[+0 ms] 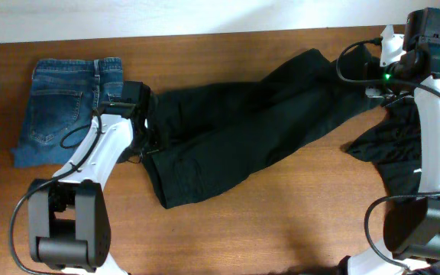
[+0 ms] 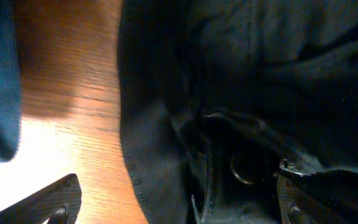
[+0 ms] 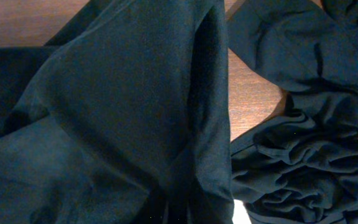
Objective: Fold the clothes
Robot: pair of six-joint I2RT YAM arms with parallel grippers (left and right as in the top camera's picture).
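Observation:
The black trousers point(image 1: 235, 130) lie stretched across the table, waist at the left and legs running up to the right. My left gripper point(image 1: 147, 137) stands open over the waistband point(image 2: 166, 155). One of its fingers point(image 2: 55, 202) is over bare wood, the other point(image 2: 297, 199) over the fabric, and nothing is gripped. My right gripper point(image 1: 367, 85) is at the leg end and shut on the trousers. The cloth point(image 3: 135, 112) gathers into its jaws, which the fabric hides. Folded blue denim jeans point(image 1: 67, 107) rest at the far left.
A second black garment point(image 1: 399, 145) lies crumpled at the right edge under the right arm, also visible as crumpled black fabric point(image 3: 309, 155) in the right wrist view. Bare wooden table point(image 1: 281, 206) runs along the front. The left arm's base point(image 1: 63, 221) stands at the front left.

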